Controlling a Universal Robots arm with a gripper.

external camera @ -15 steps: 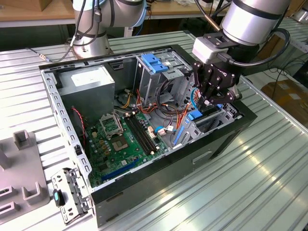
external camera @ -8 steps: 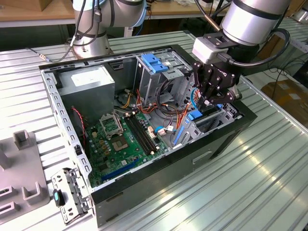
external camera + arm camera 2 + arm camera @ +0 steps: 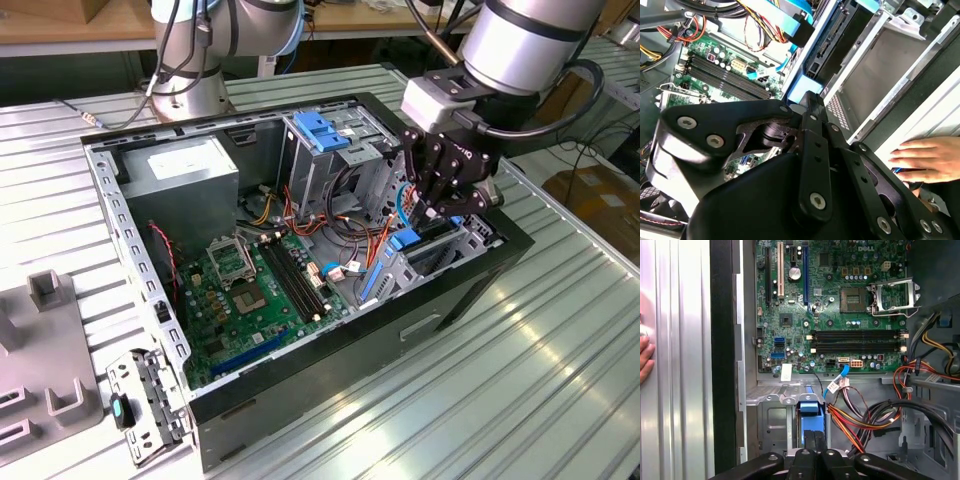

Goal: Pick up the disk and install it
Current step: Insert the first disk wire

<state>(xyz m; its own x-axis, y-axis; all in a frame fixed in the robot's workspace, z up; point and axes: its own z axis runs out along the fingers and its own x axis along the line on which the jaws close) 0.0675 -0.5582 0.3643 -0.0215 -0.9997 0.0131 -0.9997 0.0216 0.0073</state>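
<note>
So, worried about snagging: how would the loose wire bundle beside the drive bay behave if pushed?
Probably floppy: the wire bundle sags in loose curves. Likely light, being thin strands. It may spring back, as its ends look tethered.

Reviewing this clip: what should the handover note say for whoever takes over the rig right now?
Tool: shut, with its tips down inside the drive bay of the open computer case.
Disk: in that bay, with its blue end just ahead of the tool tips. I cannot tell whether they touch.
Done: the disk is off the table and in the bay.
Left: full seating is not confirmed, as the disk's body is hidden.
Note: a person's hand rests on the table beside the case.
</note>
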